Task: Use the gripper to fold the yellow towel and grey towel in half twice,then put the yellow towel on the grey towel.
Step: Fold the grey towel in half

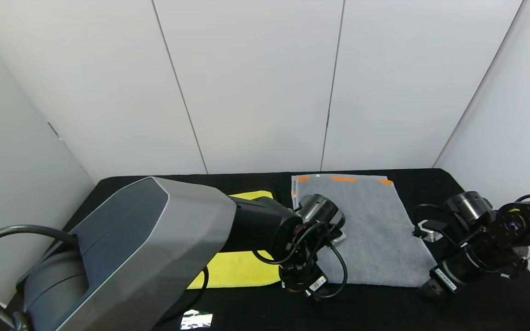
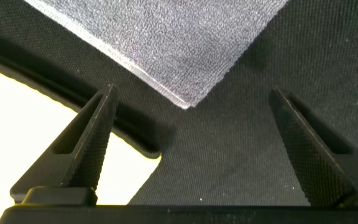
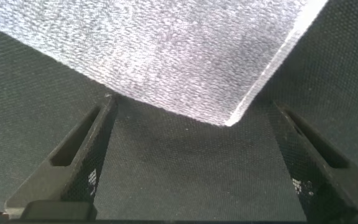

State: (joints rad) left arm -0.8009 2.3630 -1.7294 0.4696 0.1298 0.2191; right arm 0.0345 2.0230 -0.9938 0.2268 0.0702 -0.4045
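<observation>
The grey towel (image 1: 371, 230) lies flat on the black table, with its orange blocks (image 1: 343, 179) along the far end. The yellow towel (image 1: 237, 271) lies to its left, mostly hidden under my left arm. My left gripper (image 1: 302, 286) is open and empty just above the grey towel's near left corner (image 2: 185, 99), with the yellow towel's black-trimmed corner (image 2: 42, 130) beside one finger. My right gripper (image 1: 428, 289) is open and empty at the grey towel's near right corner (image 3: 229, 118). Both grippers (image 2: 192, 93) (image 3: 192, 102) hang over bare table in front of the corners.
The black table (image 1: 384, 308) is enclosed by white wall panels at the back and on both sides. A small shiny scrap (image 1: 196, 319) lies at the front edge. My bulky left arm (image 1: 145, 248) covers the left part of the table.
</observation>
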